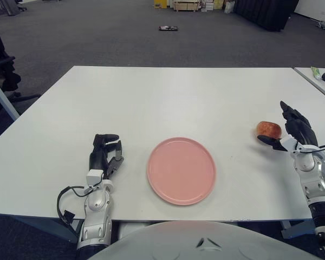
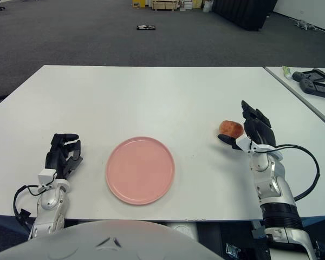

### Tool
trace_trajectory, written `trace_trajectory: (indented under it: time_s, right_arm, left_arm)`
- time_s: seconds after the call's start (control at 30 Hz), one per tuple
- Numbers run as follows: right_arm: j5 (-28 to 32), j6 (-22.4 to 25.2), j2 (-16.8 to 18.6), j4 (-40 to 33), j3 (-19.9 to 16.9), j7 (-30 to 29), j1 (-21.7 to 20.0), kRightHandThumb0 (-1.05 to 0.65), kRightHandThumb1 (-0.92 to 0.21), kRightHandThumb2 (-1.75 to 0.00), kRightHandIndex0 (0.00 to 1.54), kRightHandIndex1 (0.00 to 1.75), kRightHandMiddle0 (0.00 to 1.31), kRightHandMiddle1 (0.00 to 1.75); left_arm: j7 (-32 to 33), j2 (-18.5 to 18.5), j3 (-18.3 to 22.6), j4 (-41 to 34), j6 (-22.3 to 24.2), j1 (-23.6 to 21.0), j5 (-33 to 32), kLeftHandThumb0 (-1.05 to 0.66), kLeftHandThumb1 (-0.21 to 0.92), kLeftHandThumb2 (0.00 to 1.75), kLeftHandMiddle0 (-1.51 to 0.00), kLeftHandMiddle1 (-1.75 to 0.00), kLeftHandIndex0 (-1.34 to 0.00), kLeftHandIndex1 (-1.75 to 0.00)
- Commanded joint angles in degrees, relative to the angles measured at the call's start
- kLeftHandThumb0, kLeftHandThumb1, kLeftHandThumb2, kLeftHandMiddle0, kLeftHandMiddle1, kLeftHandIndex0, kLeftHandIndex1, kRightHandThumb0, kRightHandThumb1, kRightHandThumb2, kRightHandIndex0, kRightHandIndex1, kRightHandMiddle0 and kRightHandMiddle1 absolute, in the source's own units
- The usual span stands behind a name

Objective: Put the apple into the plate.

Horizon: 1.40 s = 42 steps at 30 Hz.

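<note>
Sitting on surface (image 1: pixel 168 97) just left of spread right hand (image 2: pixel 249 130): apple (image 2: pixel 231 128). Plate (image 2: pixel 140 169) bare, right of curled left hand (image 2: pixel 62 154).

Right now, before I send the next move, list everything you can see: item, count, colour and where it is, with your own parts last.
apple: 1, red with yellowish patches, on the table at the right, well clear of the plate
plate: 1, pink, nothing in it, on the table near the front edge, centre
table: 1, white, under the apple and the plate
second table: 1, white, at the far right edge, with a dark device and a small green and white item on it
left hand: 1, black, left of the plate, fingers curled, holding nothing
right hand: 1, black, open, right beside the apple on its right side, not gripping it
</note>
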Motion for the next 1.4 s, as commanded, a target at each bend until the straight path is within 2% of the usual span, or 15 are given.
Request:
trace_trajectory:
  time_s: [0.0,0.53,0.83,1.37]
  right_arm:
    - [-0.26,0.98,-0.69,1.83,-0.24,-1.11,-1.44,-1.05,-0.62,-0.37,0.0,0.0,0.0,0.0]
    - [-0.4,2.49,-1.49,7.14,0.9,-1.93,-3.02,-1.05,-0.63,-0.35,0.0,0.0,0.0,0.0]
    - [-0.51,3.72,-2.36,9.74,2.64,-0.36,-4.35,-1.05,-0.66,-0.35,0.0,0.0,0.0,0.0]
    - [-0.67,-0.04,-2.97,20.17,7.79,-0.51,-10.6,-1.05,-0.66,-0.34,0.0,0.0,0.0,0.0]
  left_arm:
    - [-0.33,0.18,-0.01,0.82,1.91,0.56,-0.09,-0.35,0.85,0.63,-0.38,-1.56,-0.23,-1.75]
    - [-0.04,0.02,-0.29,-0.23,3.59,0.45,0.26,-0.35,0.85,0.63,-0.37,-1.55,-0.23,-1.75]
    - [-0.15,0.06,-0.36,0.38,1.92,0.41,0.31,-0.36,0.83,0.66,-0.42,-1.53,-0.25,-1.75]
    - [0.5,-0.29,-0.41,0.06,2.69,0.6,1.2,-0.36,0.79,0.72,-0.41,-1.54,-0.27,-1.75]
